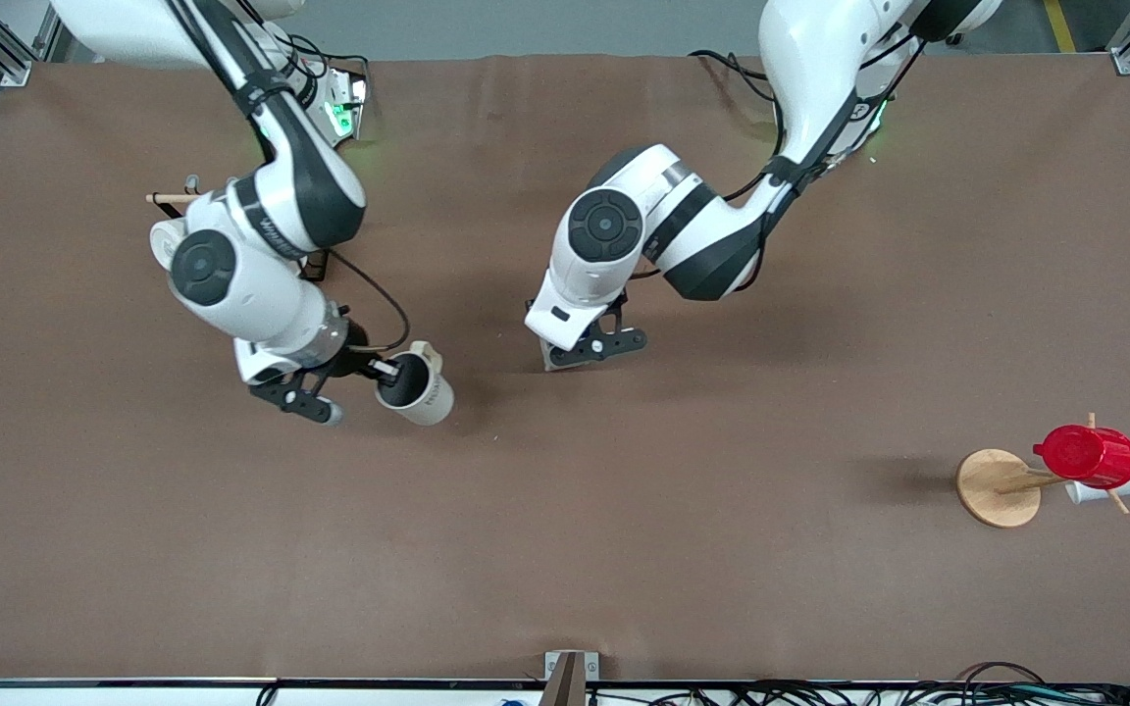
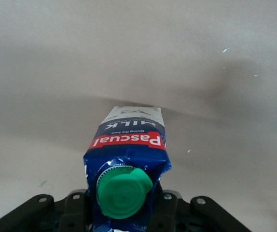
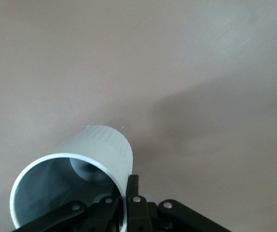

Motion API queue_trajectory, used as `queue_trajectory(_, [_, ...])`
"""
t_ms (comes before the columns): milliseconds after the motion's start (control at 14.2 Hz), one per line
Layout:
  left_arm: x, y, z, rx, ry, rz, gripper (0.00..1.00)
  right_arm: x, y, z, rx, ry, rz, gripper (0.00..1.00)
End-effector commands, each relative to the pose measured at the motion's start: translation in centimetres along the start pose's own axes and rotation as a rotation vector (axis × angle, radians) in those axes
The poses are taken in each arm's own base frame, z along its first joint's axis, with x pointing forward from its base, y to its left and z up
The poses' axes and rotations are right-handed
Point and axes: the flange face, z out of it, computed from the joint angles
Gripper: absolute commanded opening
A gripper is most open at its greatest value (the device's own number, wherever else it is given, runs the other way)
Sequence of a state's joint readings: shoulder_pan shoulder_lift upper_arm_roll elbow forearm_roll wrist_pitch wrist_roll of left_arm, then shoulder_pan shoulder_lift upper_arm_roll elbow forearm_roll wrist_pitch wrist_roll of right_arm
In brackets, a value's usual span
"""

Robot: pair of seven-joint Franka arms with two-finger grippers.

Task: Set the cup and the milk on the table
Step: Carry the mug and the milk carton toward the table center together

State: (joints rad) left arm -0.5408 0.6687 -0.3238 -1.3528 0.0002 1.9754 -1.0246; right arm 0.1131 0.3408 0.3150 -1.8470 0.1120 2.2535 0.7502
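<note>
Matte brown table, claws gripping cup, milk

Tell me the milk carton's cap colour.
Green, on the dark blue gable-top milk carton; its round cap shows best in the left wrist view.

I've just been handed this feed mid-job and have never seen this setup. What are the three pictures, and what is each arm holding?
Two white robot arms work over a brown table. The wide picture looks down from across the table; the other two come from cameras on each wrist. The right gripper pinches the rim of the cream cup, tilted over the table. The left gripper grips the blue milk carton near its green cap. Toward the left arm's end stands a wooden mug rack carrying a red cup.
</note>
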Motion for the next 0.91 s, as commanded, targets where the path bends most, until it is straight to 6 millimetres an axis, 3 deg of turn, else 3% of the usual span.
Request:
queue_trajectory(0, [0.8, 0.8, 0.4, -0.032, 0.011, -0.016, 0.35, -1.1, -0.7, 2.6, 0.009, -0.004, 0.044, 0.0])
queue_trajectory(140, [1.1, 0.8, 1.1, -0.036, 0.01, -0.021, 0.41, -1.7, 0.1, 4.1, -0.005, -0.009, 0.043, 0.0])
queue_trajectory(211, [1.0, 0.8, 1.3, -0.032, 0.009, -0.019, 0.51, -2.4, 0.6, 5.2, -0.019, -0.013, 0.035, 0.0])
queue_trajectory(281, [1.1, 0.7, 1.4, -0.031, 0.009, -0.024, 0.63, -3.2, 0.4, 5.9, -0.024, -0.02, 0.024, 0.0])
queue_trajectory(421, [1.1, 0.7, 0.9, -0.034, 0.013, -0.032, 1.0, -4.4, 0.0, 6.6, -0.031, -0.031, 0.007, 0.0])
queue_trajectory(561, [1.4, 0.3, -0.2, -0.037, 0.019, -0.038, 1.0, -5.0, -0.3, 7.5, -0.037, -0.043, -0.006, 0.0])
queue_trajectory(702, [2.2, -0.8, -3.8, -0.054, 0.046, -0.053, 1.0, -5.8, -0.8, 8.5, -0.044, -0.055, -0.02, 0.01])
queue_trajectory(842, [4.5, -3.4, -7.9, -0.067, 0.065, -0.094, 1.0, -6.6, -1.1, 9.4, -0.056, -0.068, -0.045, 0.01])
